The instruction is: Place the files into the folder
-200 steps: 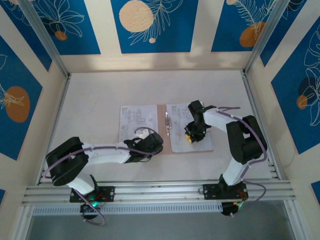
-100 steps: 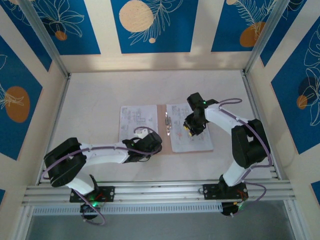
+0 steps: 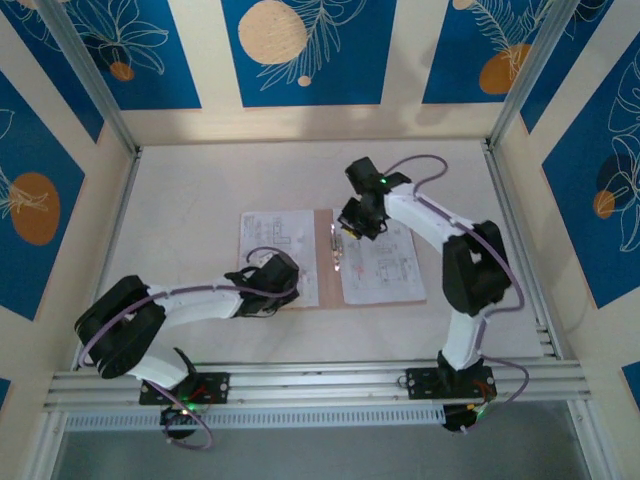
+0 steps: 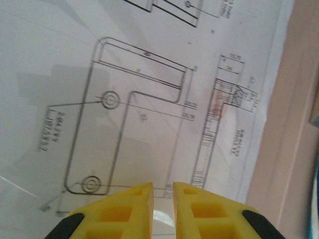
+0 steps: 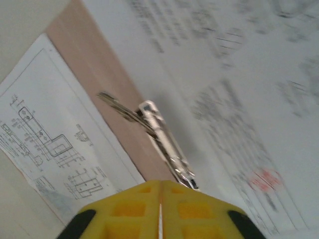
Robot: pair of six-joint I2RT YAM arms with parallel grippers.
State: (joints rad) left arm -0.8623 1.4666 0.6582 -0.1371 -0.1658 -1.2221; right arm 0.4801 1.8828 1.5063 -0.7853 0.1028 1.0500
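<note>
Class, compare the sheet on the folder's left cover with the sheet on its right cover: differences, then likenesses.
The left sheet lies on the folder's left cover; the right sheet on its right cover. The left sheet shows a big outline; the right sheet finer, denser print. Both are white, printed, flat.

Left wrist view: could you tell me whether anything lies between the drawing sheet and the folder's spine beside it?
Nothing visible does: the sheet lies right against the folder's spine. The metal clip sits further in, by the right gripper.

I see bare table (image 3: 200,180) free at far and left; left arm (image 3: 195,298) lies low across near-left, right arm (image 3: 425,222) arches over the folder (image 3: 325,285), metal clip (image 3: 337,250) on its spine.
</note>
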